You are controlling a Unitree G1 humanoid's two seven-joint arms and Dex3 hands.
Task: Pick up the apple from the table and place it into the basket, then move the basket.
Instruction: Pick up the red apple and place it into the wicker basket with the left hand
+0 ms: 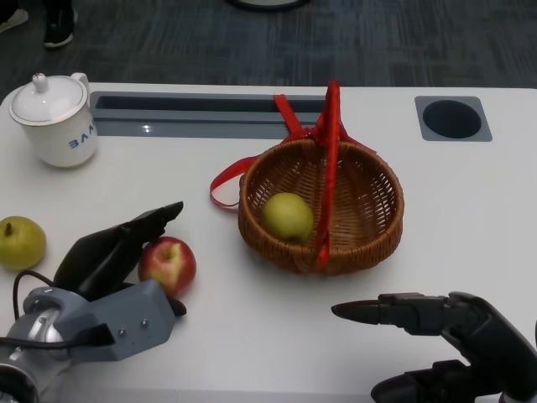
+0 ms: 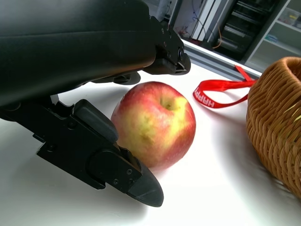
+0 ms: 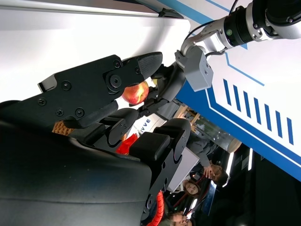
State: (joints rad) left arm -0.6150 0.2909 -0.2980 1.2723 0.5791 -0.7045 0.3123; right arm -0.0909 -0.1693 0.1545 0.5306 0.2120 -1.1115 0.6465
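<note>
— Legible markings?
— Red ribbon [image 2: 221, 92] reads "HAPPY" in part; the white lidded mug [image 1: 54, 120] carries blue letters, mirrored, unreadable.
— Apple?
— Apple [image 1: 168, 265] on the table [image 1: 470, 210], just left of the basket [image 1: 369, 231] (a yellow-green fruit [image 1: 287, 215] lies inside). Left hand [image 1: 117, 252] brackets it, fingers apart. Right hand [image 1: 436, 323] holds nothing, fingers apart. A pear [image 1: 20, 242] lies far left.

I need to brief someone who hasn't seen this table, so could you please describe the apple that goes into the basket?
Start at the wicker basket with the red handle, mid-table. To its left, the left hand reaches around the apple on the white table. It is the only red fruit; the pear in the basket and the one at the left edge are yellow-green.
</note>
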